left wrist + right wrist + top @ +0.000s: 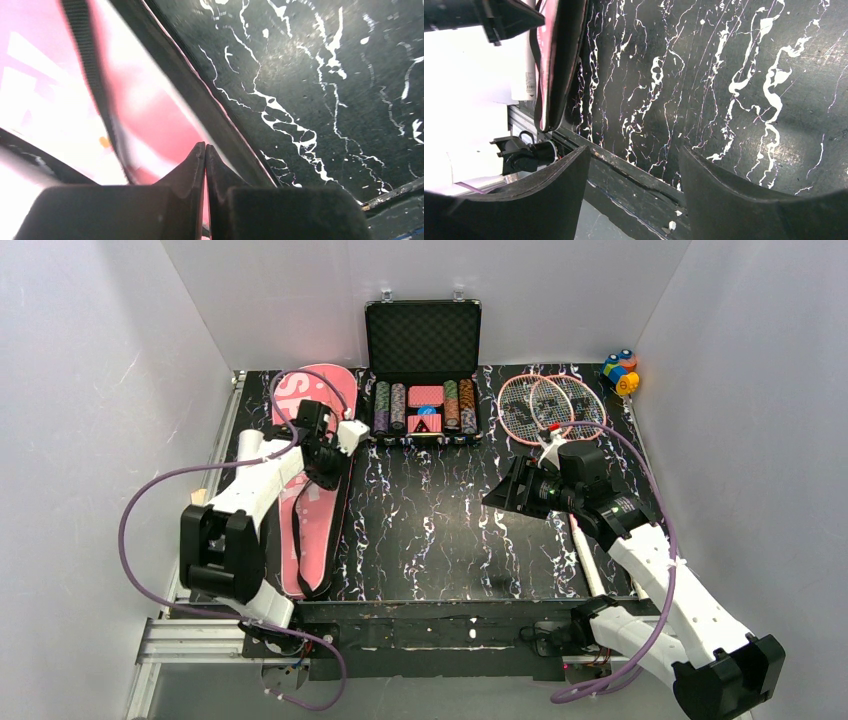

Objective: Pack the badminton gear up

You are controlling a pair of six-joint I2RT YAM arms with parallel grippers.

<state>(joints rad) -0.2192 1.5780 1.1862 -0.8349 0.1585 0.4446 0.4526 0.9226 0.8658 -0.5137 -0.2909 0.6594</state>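
Packing turns on the pink racket-shaped cloth cover with a black strap [308, 525]. It lies flat on the left side of the black marbled table [430, 530], and its long way runs from the far wall toward the arms. The left gripper [205, 150] is right at the cover's right-hand long edge, with its jaws pressed tight together. Nothing can be seen between them, so a pinch on the trim cannot be told.

The two pink-framed rackets [550, 405] lie well apart from the cover, at the far right. They are much nearer the right gripper [634, 152], whose jaws stand wide apart and hold nothing.

A racket's long white handle [585, 565] lies toward the right edge, partly under that arm.

Only the top view shows the rackets. Both wrist views show the closed tips.
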